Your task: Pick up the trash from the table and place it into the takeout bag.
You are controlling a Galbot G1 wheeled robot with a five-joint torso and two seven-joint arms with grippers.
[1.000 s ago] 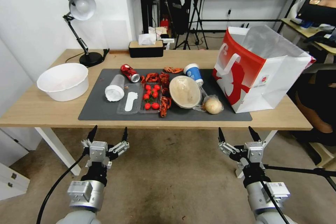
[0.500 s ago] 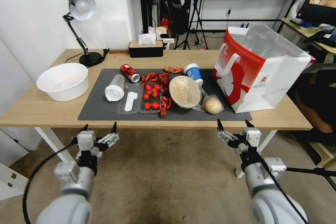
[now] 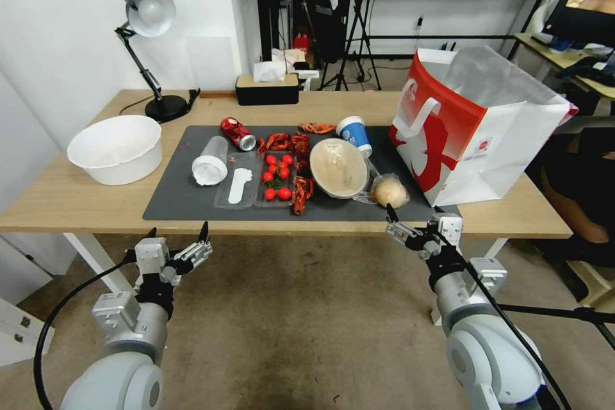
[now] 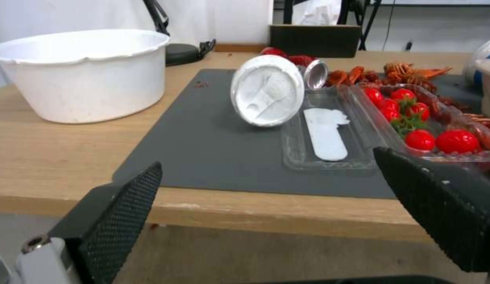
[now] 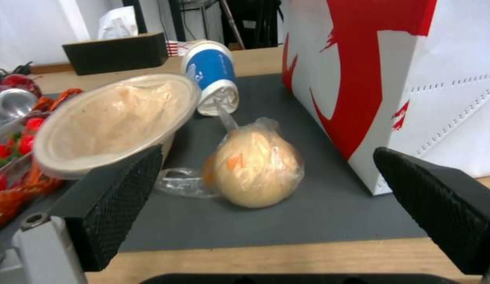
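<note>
On the mat's right end, just beside the bag (image 3: 471,134), sits the wrapped lump (image 3: 389,193), nearest to the right claw (image 3: 414,225), which hangs spread wide and empty at the table (image 3: 77,195) edge. Best bet is probably closing on the lump's middle, not the loose wrap. Left claw (image 3: 174,242) is spread too, below the edge. Right wrist view shows the wrap's tail by the bowl (image 5: 113,118), hard to make out from the head view.
</note>
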